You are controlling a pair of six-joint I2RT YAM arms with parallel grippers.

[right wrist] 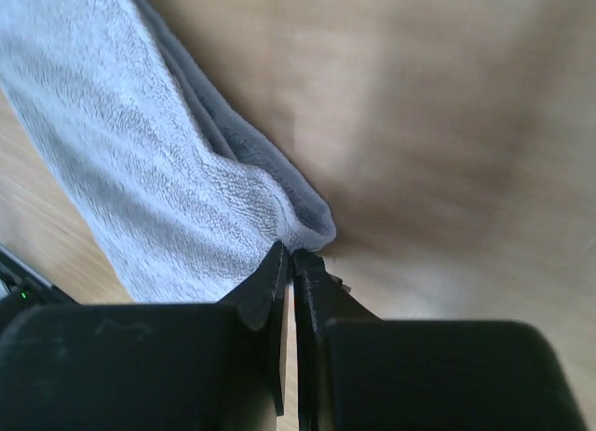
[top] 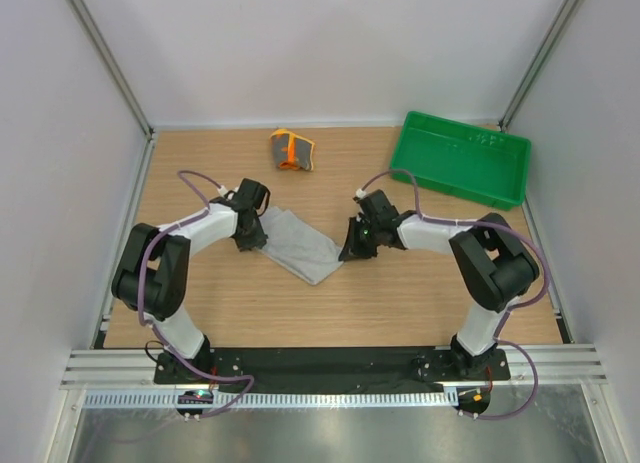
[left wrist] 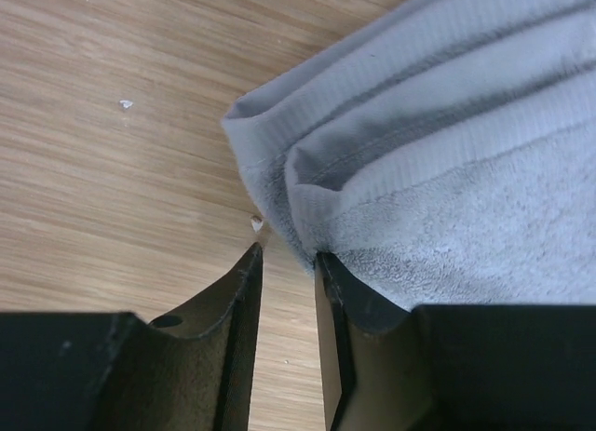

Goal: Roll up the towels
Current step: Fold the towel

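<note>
Two towels: your left pincer (left wrist: 289,254) is narrowly apart at a folded corner, nothing pinched yet; patterned towel (top: 291,150) sits bundled far back; grey towel (top: 300,245) lies flat mid-surface (top: 400,293), soft and limp, so grab hems, keep tension; right pincer (right wrist: 291,254) clamped on its right corner.

Light wood table (top: 400,303), white walls (top: 330,43), even light.
</note>
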